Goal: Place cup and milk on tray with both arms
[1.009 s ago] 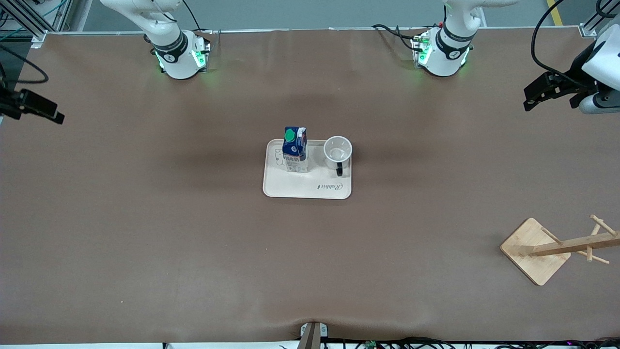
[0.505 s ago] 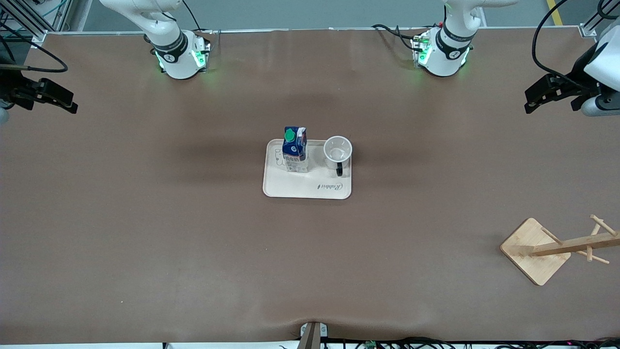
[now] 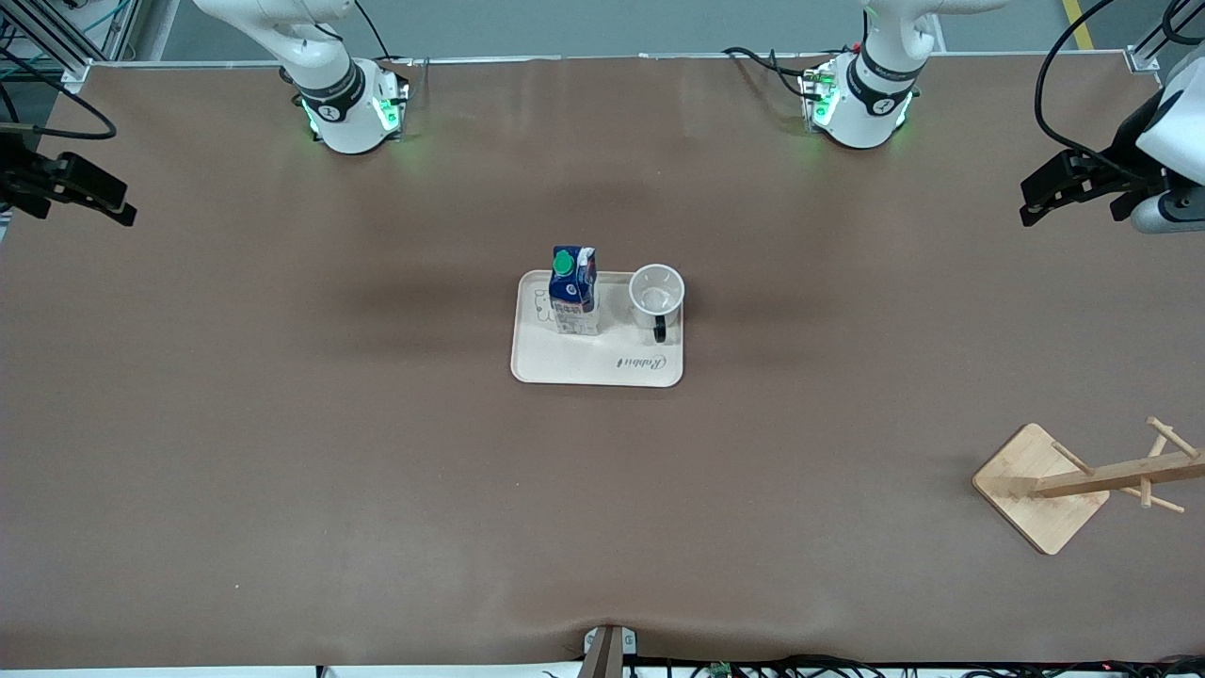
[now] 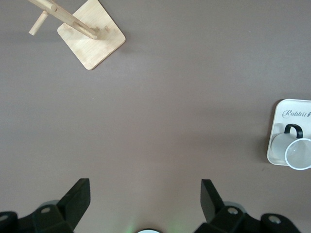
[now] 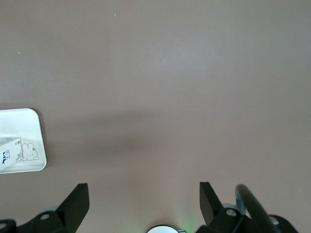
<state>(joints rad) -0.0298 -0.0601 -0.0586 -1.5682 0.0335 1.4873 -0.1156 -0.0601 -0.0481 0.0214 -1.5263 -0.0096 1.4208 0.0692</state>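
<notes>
The cream tray (image 3: 584, 363) lies at the table's middle. The milk carton (image 3: 573, 292) stands upright on it, and the white cup (image 3: 655, 296) stands beside it toward the left arm's end, black handle facing the front camera. The cup (image 4: 297, 151) and tray (image 4: 291, 114) also show in the left wrist view; the tray corner (image 5: 29, 121) and the carton's base (image 5: 9, 150) show in the right wrist view. My left gripper (image 3: 1043, 188) is open and empty, high over the table's left-arm end. My right gripper (image 3: 94, 198) is open and empty over the right-arm end.
A wooden cup rack with a square base (image 3: 1040, 488) and pegged pole (image 3: 1120, 474) stands near the front camera at the left arm's end; it also shows in the left wrist view (image 4: 91, 40). The arm bases (image 3: 353, 108) (image 3: 857, 104) glow green.
The right gripper edged slightly further out over the table's right-arm end, then drew back a little. The left gripper drifted slightly. Cup, milk and tray have not moved.
</notes>
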